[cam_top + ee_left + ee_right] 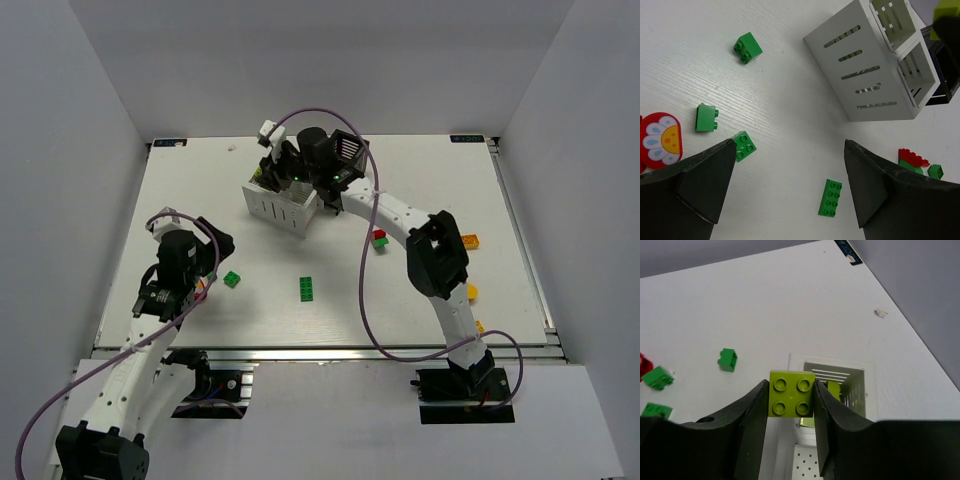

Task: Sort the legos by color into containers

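The table [200, 200] is a white board with a fine wood-like grain, closed in by plain grey walls [60, 150] on the left, right and far sides, with a metal rail [320, 353] along its near edge and a small blue label [170, 142] at a far corner. The right gripper [790, 407] is partly closed on a lime brick [791, 390], pinched studs-up between both fingers just above the white container [280, 207], which stands at the far middle of the table and has another lime piece [834, 389] in one compartment. A black container [347, 150] sits just behind it. The left gripper [790, 145] is spread wide and holds nothing, hovering over the left side of the table. Below it lie dark green bricks [747, 47] and a long green one [830, 197]. A red brick [380, 236] lies nearer the middle, and orange-yellow ones [470, 240] lie well apart on the right.
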